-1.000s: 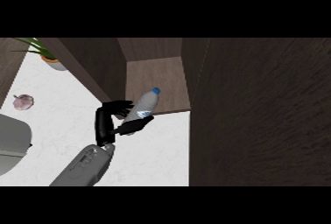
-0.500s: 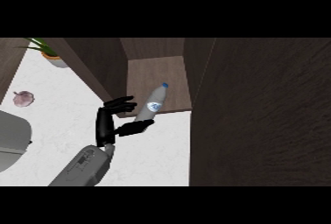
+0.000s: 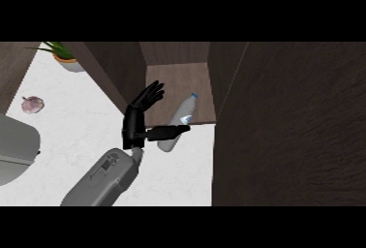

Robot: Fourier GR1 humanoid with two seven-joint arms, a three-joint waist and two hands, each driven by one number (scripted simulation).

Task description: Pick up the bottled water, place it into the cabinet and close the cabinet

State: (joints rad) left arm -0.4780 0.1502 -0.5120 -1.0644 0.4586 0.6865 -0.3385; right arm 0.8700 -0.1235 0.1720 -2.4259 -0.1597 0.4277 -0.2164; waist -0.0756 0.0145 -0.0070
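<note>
Biggest thing in view is the dark brown wooden cabinet [image 3: 286, 126]. It fills the right side, and its open compartment sits top centre, w/ the bare shelf floor [image 3: 172, 82] showing. A slanted dark panel stands at the compartment's left. It may be the door, but I can't tell which panel is. Left of that is the white marbled counter [image 3: 71, 121]. At the counter's left edge is a grey rounded object [image 3: 14, 150], cut off by the frame so I can't ID it.

The grey forearm [image 3: 103, 179] comes up from the lower edge to the left hand [image 3: 134, 121], which is just left of the compartment's front edge. The hand is released: fingers straight and spread, pointing up. The thumb [image 3: 168, 131] sticks out sideways and touches the bottle. Nothing is curled round anything. The right hand doesn't show at all.

The clear plastic water bottle [image 3: 177, 121], w/ blue cap and label, lies tilted across the shelf's front edge. The cap end is inside over the shelf floor, and the base end pokes out over the counter.

The far corner of the counter has a potted green plant [image 3: 68, 60]. A small pinkish round thing [image 3: 32, 104] sits well apart from the action.

Progress, as I judge it: pick-up is done and the placing approx. half done. The bottle probably needs a nudge fully in. The cabinet is open, so closing is left to do.
</note>
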